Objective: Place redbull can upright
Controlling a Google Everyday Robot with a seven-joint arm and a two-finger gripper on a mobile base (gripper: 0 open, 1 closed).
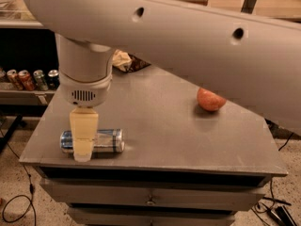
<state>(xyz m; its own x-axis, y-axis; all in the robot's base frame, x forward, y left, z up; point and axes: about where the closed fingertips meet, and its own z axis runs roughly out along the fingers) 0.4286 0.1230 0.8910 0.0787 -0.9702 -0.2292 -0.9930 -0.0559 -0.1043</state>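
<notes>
The can (107, 141) is lying on its side near the front-left edge of the table (160, 126). Our gripper (83, 142) is hanging at its middle, covering part of it, and we cannot tell whether it is gripping it.

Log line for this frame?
can: on its side, table front-left | claw: down at can's left half | apple: back right | upright: not yet

Pincer (82, 150) over redbull can (107, 141) lying on table (160, 121).
</notes>
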